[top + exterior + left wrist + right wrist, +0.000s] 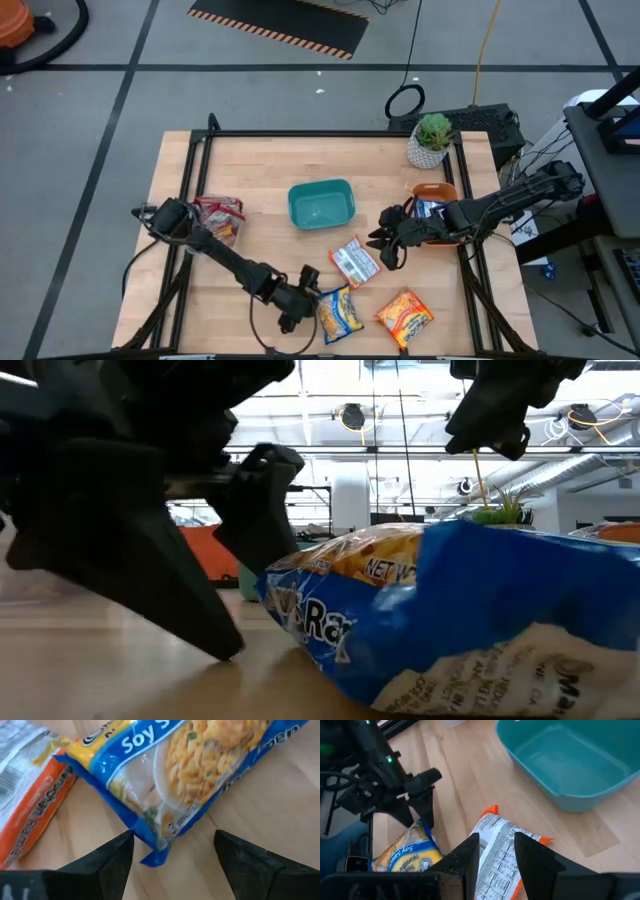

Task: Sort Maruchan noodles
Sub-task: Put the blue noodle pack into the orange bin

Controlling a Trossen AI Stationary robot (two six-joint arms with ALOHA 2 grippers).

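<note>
Both arms are black, made of slim round links with thicker joints between them. The left arm (225, 257) has a thin black cable that hangs off it in a loop near its claw. The right arm (505, 203) looks bulkier at the wrist, with dark cables along its links. The left claw (172, 865) has two matte black fingers (102, 862) shaped as flat wedges with pointed tips. The right claw (496, 851) has the same dark wedge fingers, with smooth, slightly shiny faces. A small green light glows on the left arm in the right wrist view.
</note>
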